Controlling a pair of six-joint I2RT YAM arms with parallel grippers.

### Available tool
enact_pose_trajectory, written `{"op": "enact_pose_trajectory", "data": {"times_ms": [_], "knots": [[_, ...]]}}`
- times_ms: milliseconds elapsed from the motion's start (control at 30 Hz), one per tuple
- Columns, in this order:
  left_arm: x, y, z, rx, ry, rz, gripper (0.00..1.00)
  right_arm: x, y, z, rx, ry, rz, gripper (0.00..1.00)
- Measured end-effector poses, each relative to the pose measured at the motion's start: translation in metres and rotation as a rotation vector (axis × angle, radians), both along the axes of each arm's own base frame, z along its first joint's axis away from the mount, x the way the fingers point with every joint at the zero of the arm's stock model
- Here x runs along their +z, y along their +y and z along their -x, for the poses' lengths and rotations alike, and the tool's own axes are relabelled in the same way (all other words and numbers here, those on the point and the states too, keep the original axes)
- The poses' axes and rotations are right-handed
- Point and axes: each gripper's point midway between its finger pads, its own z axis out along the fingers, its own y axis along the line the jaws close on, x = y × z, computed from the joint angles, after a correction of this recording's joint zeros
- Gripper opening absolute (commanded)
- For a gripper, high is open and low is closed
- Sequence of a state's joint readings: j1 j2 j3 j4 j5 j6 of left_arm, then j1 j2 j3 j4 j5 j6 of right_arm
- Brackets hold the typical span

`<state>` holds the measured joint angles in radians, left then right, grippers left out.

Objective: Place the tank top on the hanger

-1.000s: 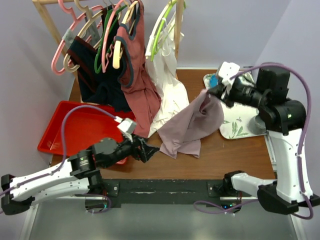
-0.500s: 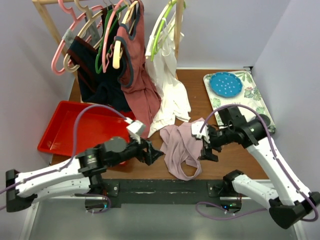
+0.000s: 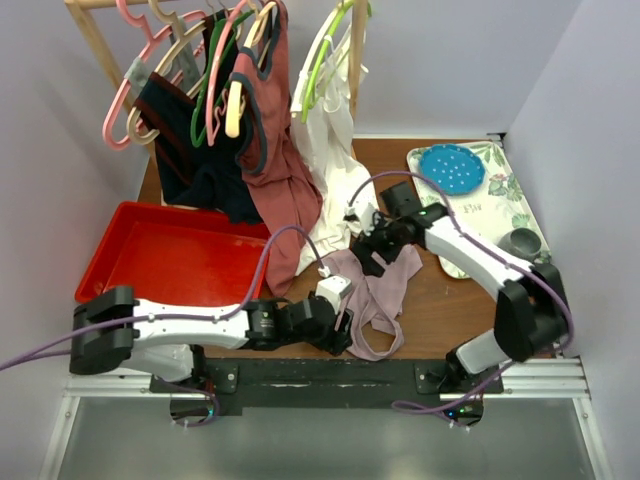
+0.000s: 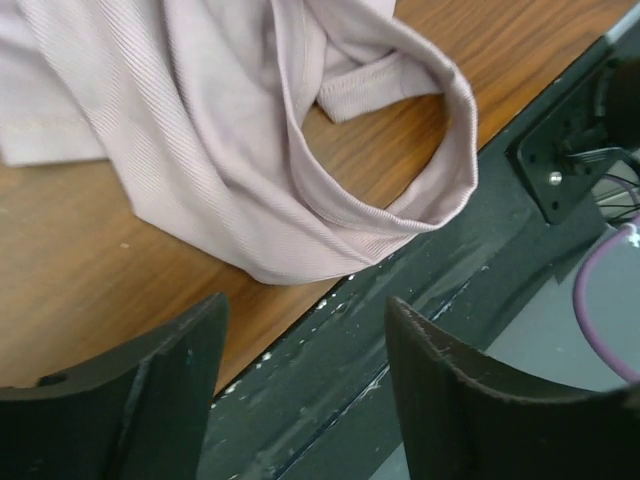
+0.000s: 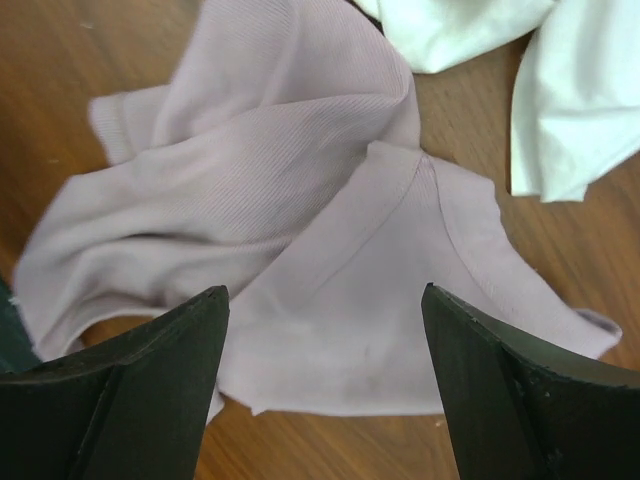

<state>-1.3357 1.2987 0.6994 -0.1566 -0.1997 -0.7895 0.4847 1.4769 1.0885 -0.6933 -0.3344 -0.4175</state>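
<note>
Tank top (image 3: 385, 285), limp ribbed mauve cloth, lies crumpled on wooden table (image 3: 450, 300) at lower centre; left gripper (image 4: 305, 330) and right gripper (image 5: 322, 300) both gape wide, holding nothing.

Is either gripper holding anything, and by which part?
Nothing is held: left gripper and right gripper both hang open over the tank top on the table.
</note>
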Motion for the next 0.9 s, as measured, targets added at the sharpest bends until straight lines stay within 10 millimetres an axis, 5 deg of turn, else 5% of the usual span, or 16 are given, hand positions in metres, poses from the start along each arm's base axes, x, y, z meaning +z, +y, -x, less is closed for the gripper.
{"op": "enact_pose_trajectory", "data": {"times_ms": [133, 300, 400, 533, 700, 900], "knots": [[-0.016, -0.012, 0.007, 0.03, 0.02, -0.034, 0.62, -0.029, 0.008, -0.017, -0.002, -0.005, 0.117, 0.8], [-0.012, -0.042, 0.006, 0.047, 0.015, -0.027, 0.62, -0.053, 0.01, -0.04, -0.019, -0.048, 0.219, 0.73], [-0.013, -0.056, 0.004, 0.056, 0.015, -0.025, 0.59, -0.061, 0.01, -0.043, -0.017, -0.055, 0.254, 0.61], [-0.033, -0.056, 0.001, 0.084, 0.022, -0.08, 0.45, -0.063, 0.009, -0.044, -0.013, -0.066, 0.275, 0.21], [-0.064, -0.042, -0.001, 0.133, 0.033, -0.18, 0.03, -0.044, 0.006, -0.048, -0.025, -0.118, 0.264, 0.04], [-0.06, -0.032, -0.007, 0.161, 0.004, -0.197, 0.0, 0.026, -0.01, -0.058, -0.104, -0.266, 0.166, 0.03]]}}
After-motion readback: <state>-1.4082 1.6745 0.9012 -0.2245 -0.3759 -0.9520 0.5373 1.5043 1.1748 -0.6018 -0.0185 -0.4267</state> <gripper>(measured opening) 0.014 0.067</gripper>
